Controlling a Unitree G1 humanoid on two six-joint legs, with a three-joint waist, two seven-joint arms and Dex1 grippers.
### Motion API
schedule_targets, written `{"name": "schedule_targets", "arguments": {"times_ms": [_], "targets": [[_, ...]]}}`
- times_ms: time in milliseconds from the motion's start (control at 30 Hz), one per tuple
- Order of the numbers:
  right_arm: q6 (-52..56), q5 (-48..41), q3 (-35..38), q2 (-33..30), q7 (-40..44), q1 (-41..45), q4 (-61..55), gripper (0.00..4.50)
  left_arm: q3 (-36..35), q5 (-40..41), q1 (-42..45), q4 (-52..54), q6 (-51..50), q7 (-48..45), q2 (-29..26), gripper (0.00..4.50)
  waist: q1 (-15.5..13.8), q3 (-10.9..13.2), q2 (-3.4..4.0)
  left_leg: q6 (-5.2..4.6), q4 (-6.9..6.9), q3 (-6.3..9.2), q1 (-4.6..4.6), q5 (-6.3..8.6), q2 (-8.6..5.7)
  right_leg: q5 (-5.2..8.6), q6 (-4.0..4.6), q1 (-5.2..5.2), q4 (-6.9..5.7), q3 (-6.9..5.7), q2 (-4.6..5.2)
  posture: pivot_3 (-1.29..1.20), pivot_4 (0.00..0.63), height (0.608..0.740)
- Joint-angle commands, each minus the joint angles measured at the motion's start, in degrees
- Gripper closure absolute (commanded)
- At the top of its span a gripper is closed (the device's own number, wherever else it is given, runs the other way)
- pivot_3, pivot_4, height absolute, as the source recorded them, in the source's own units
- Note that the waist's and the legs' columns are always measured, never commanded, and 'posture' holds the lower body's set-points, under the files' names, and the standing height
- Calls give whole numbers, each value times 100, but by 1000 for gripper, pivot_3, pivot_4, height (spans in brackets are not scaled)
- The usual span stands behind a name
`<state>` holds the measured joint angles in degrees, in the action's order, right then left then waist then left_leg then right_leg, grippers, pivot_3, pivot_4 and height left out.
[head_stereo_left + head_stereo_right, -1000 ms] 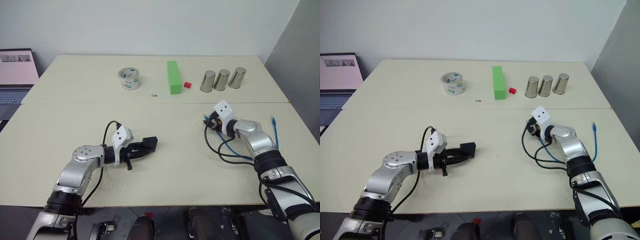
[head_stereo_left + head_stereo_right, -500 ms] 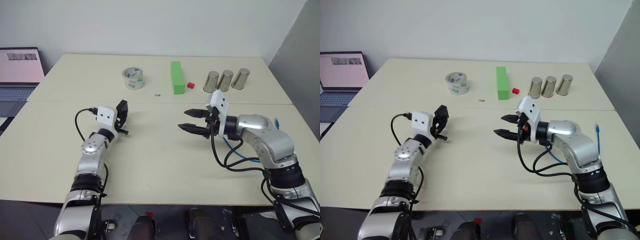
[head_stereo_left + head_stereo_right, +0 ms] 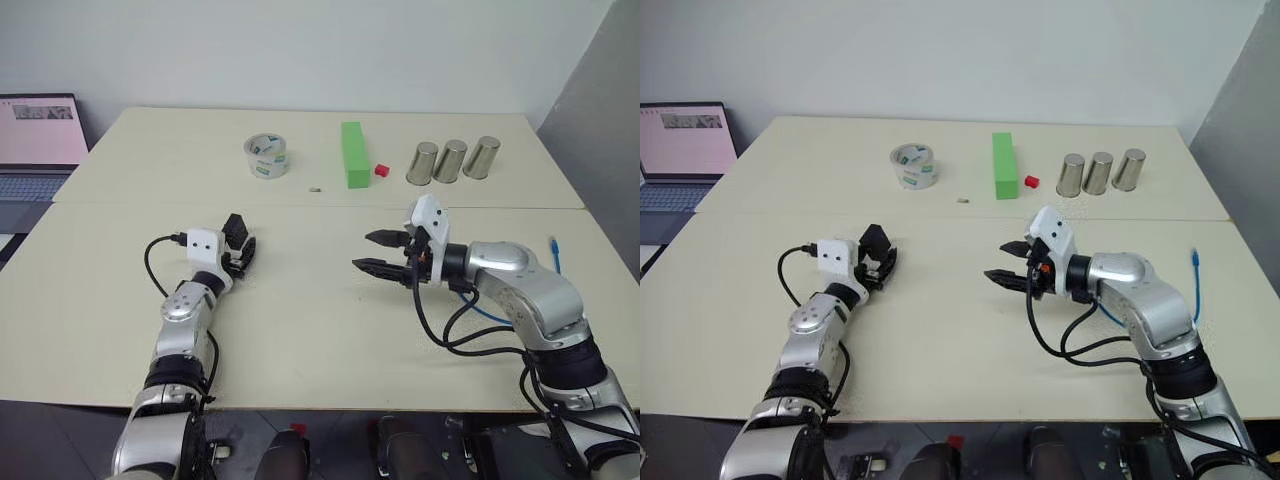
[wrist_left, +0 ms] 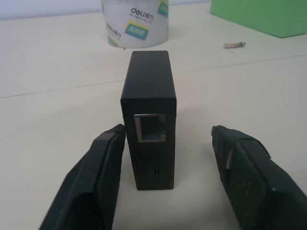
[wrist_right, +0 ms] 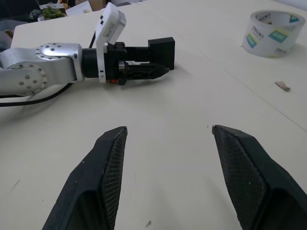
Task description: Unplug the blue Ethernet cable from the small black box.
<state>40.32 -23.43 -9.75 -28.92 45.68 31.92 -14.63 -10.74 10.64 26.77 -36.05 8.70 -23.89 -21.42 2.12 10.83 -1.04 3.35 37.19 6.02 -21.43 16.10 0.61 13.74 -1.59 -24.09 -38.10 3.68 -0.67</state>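
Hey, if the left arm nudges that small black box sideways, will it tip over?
Probably. The small black box stands on a narrow end, taller than wide, so a high sideways push would likely topple it. Its port looks empty, so no cable steadies it. The smooth table may let a low push slide it.

Two arms of silver-grey metal segments with black joint bands. White box-shaped camera housings at each wrist. Left gripper [image 3: 238,252] and right gripper [image 3: 377,252] each with two tapered black fingers [image 5: 109,163], finely textured pads inside. Loose black cables looping from wrists.
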Motion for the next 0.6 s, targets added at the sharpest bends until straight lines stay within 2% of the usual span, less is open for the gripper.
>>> {"name": "schedule_targets", "arguments": {"times_ms": [33,167,300,500,600], "targets": [[-23,1,330,-130,-208,-245,-380,1499,-81,155,-874,1779,-1068,68,-267,1117,32,-1,1,0,-1,0,0,0,3,0,0,0,0,2,0,0,150,740],[-7,-60,732,-339,-327,-613,-433,1499,-87,378,-1575,3346,-2099,-245,-741,1117,24,-1,0,0,-3,3,0,0,4,1,0,0,-1,-2,-1,0,150,740],[4,-162,1227,-855,-148,-1024,-446,1499,-407,1044,-1922,4372,-2995,-897,-1427,1117,-43,0,0,1,-1,4,-2,0,2,6,-7,3,2,-5,-2,0,150,740],[-36,-195,1715,-1515,106,-1303,-229,1499,-766,1617,-1934,4683,-3701,-1789,-2379,1117,-18,0,0,0,2,-14,15,-1,1,18,-27,12,2,8,-6,0,150,740],[-38,-210,1813,-1621,140,-1276,-130,1499,-795,1708,-1926,4644,-3794,-2031,-2609,1117,5,0,0,-1,-8,-31,38,-1,8,18,-26,23,3,21,-13,0,150,740]]}}
